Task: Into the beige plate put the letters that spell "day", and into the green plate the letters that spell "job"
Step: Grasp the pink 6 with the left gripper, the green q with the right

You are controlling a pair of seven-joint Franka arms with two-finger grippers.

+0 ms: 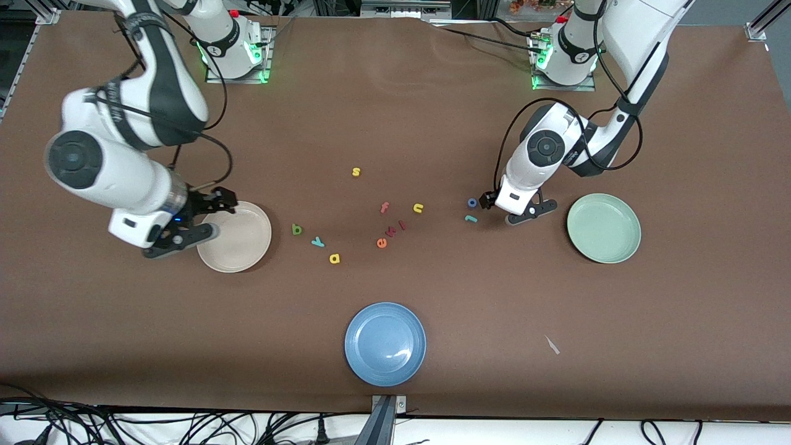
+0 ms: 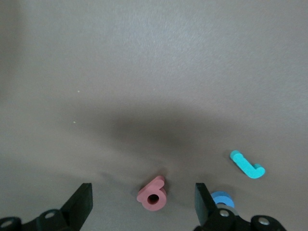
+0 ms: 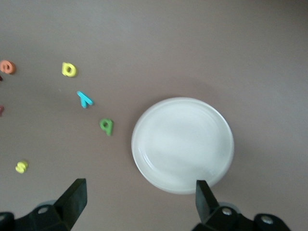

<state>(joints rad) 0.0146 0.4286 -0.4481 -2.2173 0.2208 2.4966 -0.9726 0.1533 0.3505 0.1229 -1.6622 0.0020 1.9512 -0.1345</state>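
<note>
Hovering with jaws spread around the pinkish-red foam b (image 2: 153, 195), the left gripper (image 1: 522, 210) opens the sorting, the right gripper (image 1: 191, 219) waits released over the empty cream-beige plate (image 1: 247, 250), the mint-green plate (image 1: 604, 227) bare, all the letters on the table.

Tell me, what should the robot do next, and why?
Probably close the left gripper on the pinkish-red b. It sits between the open fingers on the table, beside the blue o and teal j, all bound for the green plate.
</note>
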